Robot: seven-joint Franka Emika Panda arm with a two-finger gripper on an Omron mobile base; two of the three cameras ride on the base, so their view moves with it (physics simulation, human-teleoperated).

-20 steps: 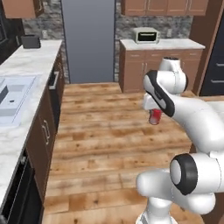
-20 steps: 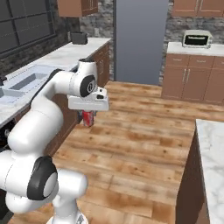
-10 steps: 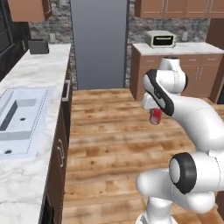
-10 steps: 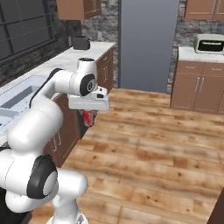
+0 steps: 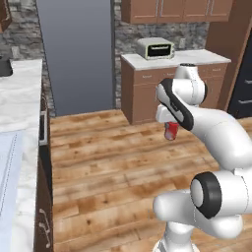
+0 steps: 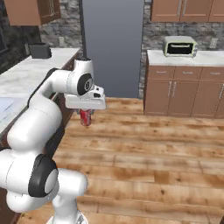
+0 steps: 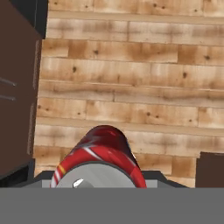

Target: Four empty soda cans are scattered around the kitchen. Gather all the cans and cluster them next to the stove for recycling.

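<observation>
Can, red w/ silver top: one soda can (image 5: 171, 131) hangs upright under the gripper (image 5: 171, 127), off the ground, above the wood floor (image 5: 108, 157). Seen from the right base cam, the same can (image 6: 85, 117) sits just below the white hand, gripper (image 6: 85, 114) closed round its upper part; fingers mostly hidden by the hand body, so exact gap can't be read, but the can is carried in the air w/ nothing else touching it. Hand cam looks down the can's length: silver top and red side w/ white stripes (image 7: 99, 162) at bottom centre, floor planks beyond it.

Relative to the can: tall grey door/panel behind it, further into the room. Brown base cabinets w/ white counter (image 6: 186, 83) to the right of the can in the right base view, toaster oven (image 6: 179, 45) on top of them. Marble counter (image 5: 17, 113) well to the can's left in the left base view, dark cabinet fronts under it; small dark appliance (image 6: 40, 50) at that counter's far end. Dark cabinet side (image 7: 17, 87) left of the can in the hand cam.
</observation>
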